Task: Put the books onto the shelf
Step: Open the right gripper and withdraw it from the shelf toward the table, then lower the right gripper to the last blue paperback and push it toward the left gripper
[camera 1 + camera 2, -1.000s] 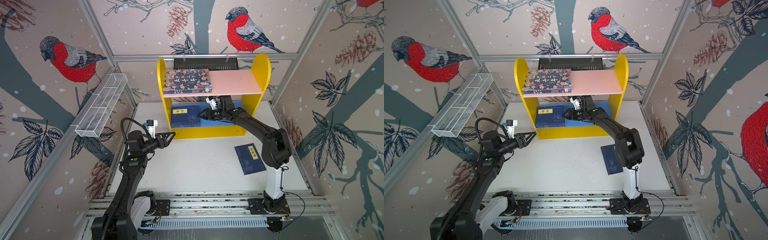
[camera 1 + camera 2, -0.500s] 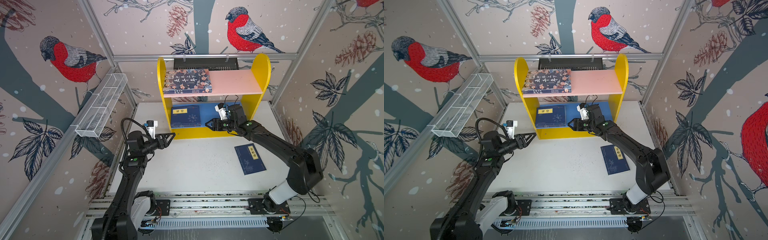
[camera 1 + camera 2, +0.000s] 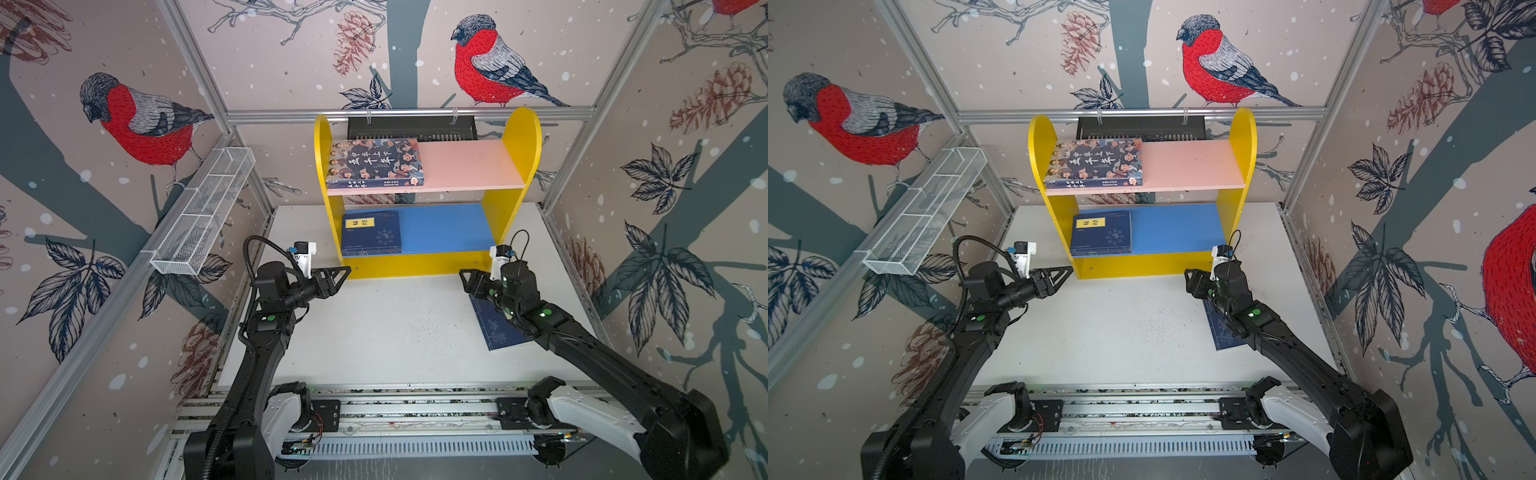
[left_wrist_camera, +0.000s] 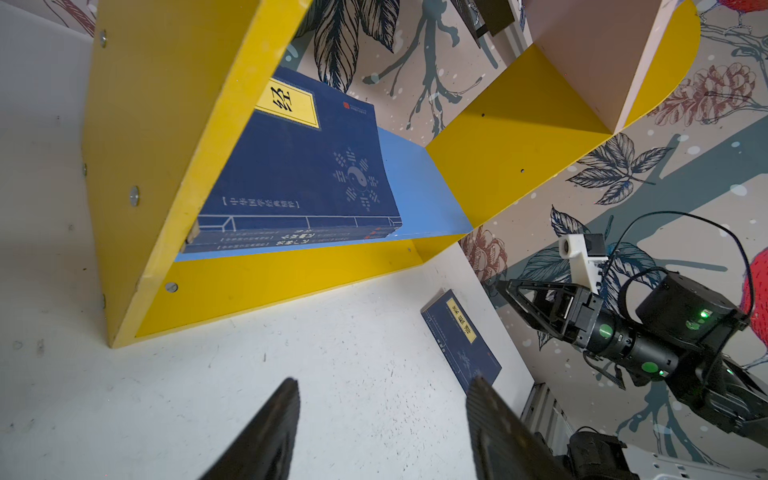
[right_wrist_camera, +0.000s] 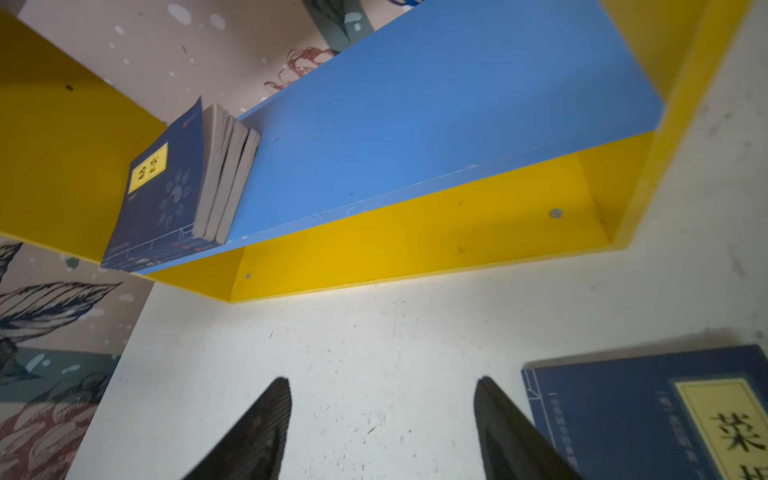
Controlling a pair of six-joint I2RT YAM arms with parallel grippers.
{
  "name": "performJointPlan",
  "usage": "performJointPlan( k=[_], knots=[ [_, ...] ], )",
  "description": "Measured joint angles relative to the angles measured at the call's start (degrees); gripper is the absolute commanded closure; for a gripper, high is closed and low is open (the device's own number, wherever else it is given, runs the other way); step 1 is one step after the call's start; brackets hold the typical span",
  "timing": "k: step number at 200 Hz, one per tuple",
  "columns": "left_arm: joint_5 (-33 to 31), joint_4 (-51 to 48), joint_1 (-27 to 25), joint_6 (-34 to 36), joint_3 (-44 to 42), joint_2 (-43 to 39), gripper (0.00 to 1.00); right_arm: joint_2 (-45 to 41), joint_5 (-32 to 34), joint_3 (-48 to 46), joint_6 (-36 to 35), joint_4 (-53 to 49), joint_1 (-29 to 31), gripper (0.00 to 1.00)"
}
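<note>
**Both pairs of fingers apart and empty, one navy book loose on the tabletop**

In the left wrist view the left fingers (image 4: 266, 432) are two dark, ribbed, tapering wedges. They stand well apart with only the bare tabletop (image 4: 208, 395) between them, so nothing is held. The right fingers (image 5: 257, 432) look the same in the right wrist view: black, wedge-shaped, spread wide, empty. In both top views each pair sits just in front of the shelf's yellow base rail, the left pair near its left corner and the right pair near its right corner.

Just beside the right fingers a loose navy book (image 5: 623, 415) lies flat on the speckled white tabletop. It is thin, with a white line border and a pale yellow title label. In both top views the right arm crosses over it and hides part of it.

The shelf (image 3: 519, 166) is built of smooth painted boards: two yellow sides with rounded tops, a pink upper board (image 3: 469, 164) and a blue lower board (image 3: 449, 228). On the blue board, pushed against the left side, a stack of navy books (image 3: 371, 232) lies flat. Its top cover carries a yellow label and a ring of pale marks, and the right wrist view shows three blocks of greyish page edges. On the pink board, also at the left end, the large illustrated book (image 3: 376, 164) lies flat — thicker, its cover crowded with small faces around white characters.

Behind the shelf a black vented tray (image 3: 411, 128) hangs from the aluminium rail, and a white wire mesh basket (image 3: 203, 216) is fixed along the left wall
</note>
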Motion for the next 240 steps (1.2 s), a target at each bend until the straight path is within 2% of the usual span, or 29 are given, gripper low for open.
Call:
performJointPlan(
  k=[67, 111, 140, 172, 208, 240],
  knots=[
    [-3.5, -2.8, 0.3, 3.1, 1.0, -1.1, 0.36, -2.2, 1.4, -2.4, 2.6, 1.2, -8.0, 0.27],
    [-10.3, -7.4, 0.5, 5.9, 5.1, 0.0, 0.36, 4.4, -2.8, 2.4, 2.3, -0.5, -18.2, 0.25],
    [-12.5, -9.4, 0.6, 6.6, 6.4, 1.2, 0.36, 6.6, -8.5, 0.6, 2.9, -0.3, -25.9, 0.26],
    [-12.0, -10.5, 0.6, 7.0, 6.8, 1.9, 0.36, 6.7, -12.5, -1.0, 3.1, 0.2, -27.7, 0.25],
    [-9.8, -10.3, 0.7, 6.8, 6.4, 2.9, 0.36, 9.1, -11.6, 1.1, 1.9, -0.9, -30.4, 0.22],
    [-5.0, -7.3, 0.7, 0.8, 1.3, 4.2, 0.36, 14.7, -11.8, 1.6, 0.3, -1.9, -34.7, 0.21]
  ],
)
